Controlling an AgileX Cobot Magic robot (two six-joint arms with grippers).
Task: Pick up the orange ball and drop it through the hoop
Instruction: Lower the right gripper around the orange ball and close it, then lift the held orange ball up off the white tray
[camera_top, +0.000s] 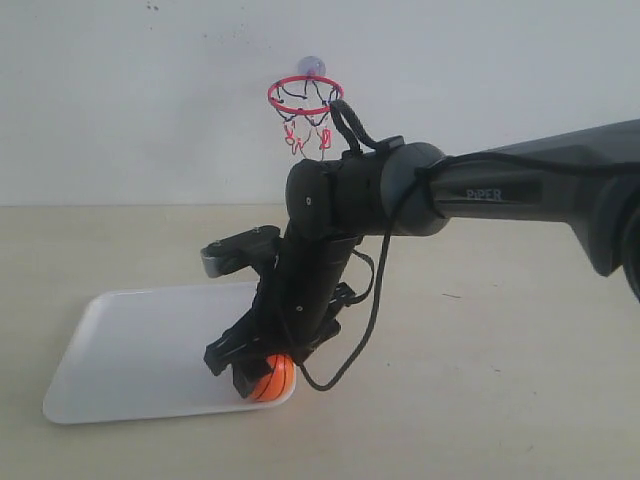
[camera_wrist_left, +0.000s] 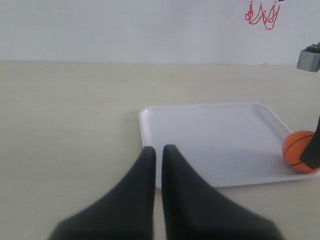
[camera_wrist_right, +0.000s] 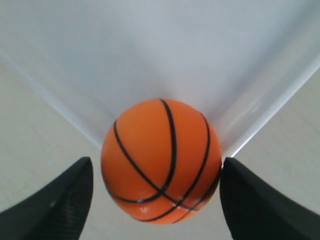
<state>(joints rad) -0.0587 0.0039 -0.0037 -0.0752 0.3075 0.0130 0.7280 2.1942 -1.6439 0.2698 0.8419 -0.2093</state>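
Starting nearest, the left claw (camera_wrist_left: 159, 150) is seen just short of the near edge of the white tray (camera_wrist_left: 210, 131). Its fingers are drawn almost together with nothing between them, and it is judged to be parked clear of the work. At the tray's near corner on the right arm's side, the orange ball (camera_wrist_right: 161, 160) is found resting inside the raised rim, which probably keeps it from rolling onto the desk (camera_top: 500, 380). The right claw (camera_wrist_right: 156, 167) is spread about as wide as the ball, with one finger at each flank. A thin gap can be seen on one side, so no firm grip is judged to have been made yet. The right arm is reached across over the tray, with its forearm level above the desk and its wrist bent steeply down so that the ball is met from above. Farthest away, above and beyond the tray, the hoop (camera_top: 305, 95) is fixed to the wall with its net hanging free. A lift and a carry toward the wall are therefore expected once the fingers are closed.
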